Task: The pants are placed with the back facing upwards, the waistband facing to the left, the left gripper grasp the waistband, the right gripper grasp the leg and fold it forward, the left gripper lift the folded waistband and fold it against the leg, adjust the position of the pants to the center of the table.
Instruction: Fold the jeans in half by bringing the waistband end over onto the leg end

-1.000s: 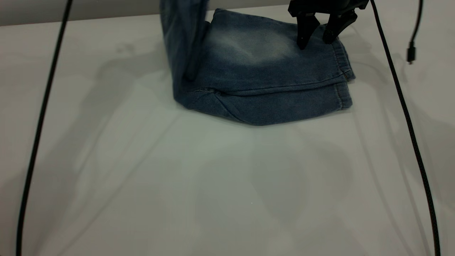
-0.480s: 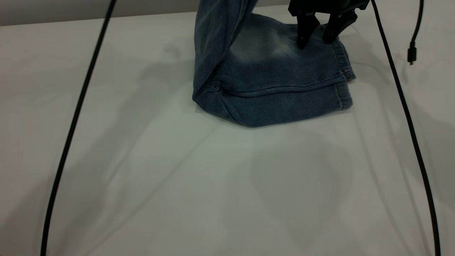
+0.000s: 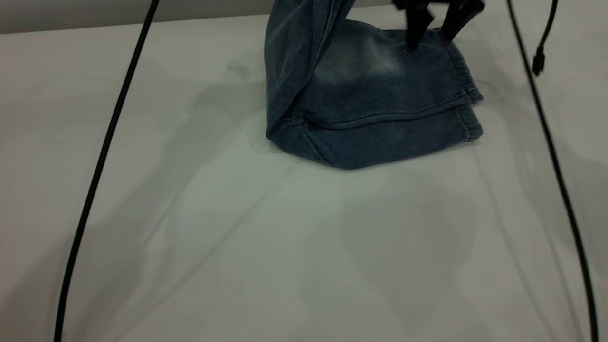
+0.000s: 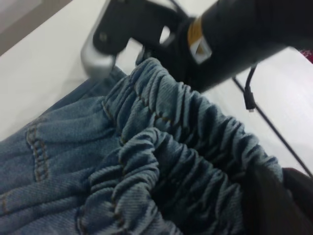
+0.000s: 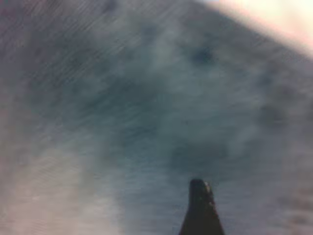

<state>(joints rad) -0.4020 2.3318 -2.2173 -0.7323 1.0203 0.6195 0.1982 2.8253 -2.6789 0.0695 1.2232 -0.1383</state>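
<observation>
The blue denim pants (image 3: 375, 114) lie folded lengthwise at the far middle of the table (image 3: 237, 247). Their left part rises steeply out of the top of the exterior view. The leg (image 3: 361, 61) with the pale faded oval lies on top, its hems to the right. My left gripper (image 4: 282, 191) does not show in the exterior view; in its wrist view it is shut on the ruched waistband (image 4: 186, 142). My right gripper (image 3: 434, 35) is open, its fingertips just over the leg near the hem. One fingertip (image 5: 200, 208) shows above the denim (image 5: 146, 122).
A black cable (image 3: 104, 156) runs down the table's left side and another (image 3: 555, 166) down the right. A cable end with a plug (image 3: 538, 61) dangles at the far right. The right arm's black housing (image 4: 98, 61) shows beyond the waistband.
The lifted waistband part has swung right, over the leg. The pants have slid slightly right. My right gripper has risen a little and stays open.
</observation>
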